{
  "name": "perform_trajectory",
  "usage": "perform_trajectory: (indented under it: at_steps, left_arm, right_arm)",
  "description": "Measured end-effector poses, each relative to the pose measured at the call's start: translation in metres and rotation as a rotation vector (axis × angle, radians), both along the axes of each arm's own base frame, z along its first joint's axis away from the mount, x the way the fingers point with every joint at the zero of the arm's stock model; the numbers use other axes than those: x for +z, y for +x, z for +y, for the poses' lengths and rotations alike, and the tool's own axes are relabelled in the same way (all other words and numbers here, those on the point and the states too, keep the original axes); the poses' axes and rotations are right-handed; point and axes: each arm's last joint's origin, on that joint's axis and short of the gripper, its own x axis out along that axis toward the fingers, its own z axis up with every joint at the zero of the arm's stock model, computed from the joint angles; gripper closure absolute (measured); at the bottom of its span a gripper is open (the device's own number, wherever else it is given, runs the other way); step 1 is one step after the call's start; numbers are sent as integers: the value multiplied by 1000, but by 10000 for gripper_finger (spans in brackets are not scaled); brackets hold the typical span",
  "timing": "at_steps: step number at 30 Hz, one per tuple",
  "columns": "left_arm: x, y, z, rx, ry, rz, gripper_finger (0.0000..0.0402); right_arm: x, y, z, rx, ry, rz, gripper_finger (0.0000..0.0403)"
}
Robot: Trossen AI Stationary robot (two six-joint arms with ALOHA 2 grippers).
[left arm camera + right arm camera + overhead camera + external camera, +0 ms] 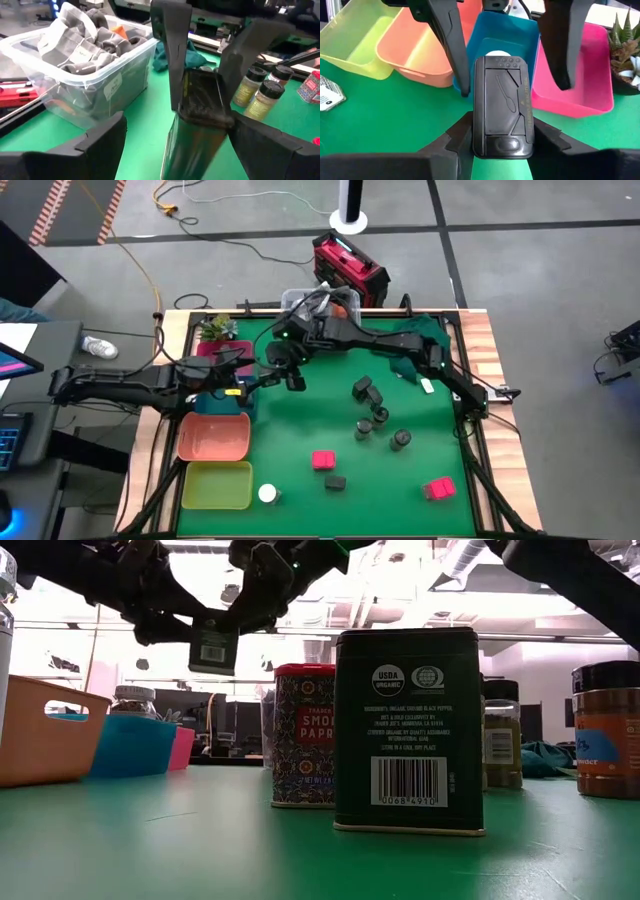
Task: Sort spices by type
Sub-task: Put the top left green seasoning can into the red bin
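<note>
A black box (pixel 503 107) is gripped between the fingers of the right gripper (pixel 502 150), its lidded top end facing up toward the right wrist camera; its long axis is seen to run down from the lid, roughly upright above the green table (pixel 385 115). The left gripper (pixel 172 145) is spread wide open, one finger (pixel 100 137) on each side of the same box (pixel 200 102), with clear gaps between its pads and the box walls; in that view the box is tilted, its far end clamped between the two right fingers (pixel 172 55). In the high view both grippers meet over the table beside the blue tray (pixel 222 402); a pink tray (pixel 585 70), an orange tray (pixel 415 45) and a yellow tray (pixel 355 40) are lined up alongside it.
</note>
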Motion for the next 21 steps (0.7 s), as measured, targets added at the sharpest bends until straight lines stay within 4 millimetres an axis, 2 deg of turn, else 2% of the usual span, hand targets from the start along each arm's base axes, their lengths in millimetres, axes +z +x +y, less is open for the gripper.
perform_trajectory:
  at_steps: [7,21]
  left_arm:
    - [2,5,0,-21,17,-19,125]
    - [2,5,-1,-51,32,-18,269]
  right_arm:
    - [1,1,2,3,-1,-15,235]
    - [1,1,1,1,-1,-12,234]
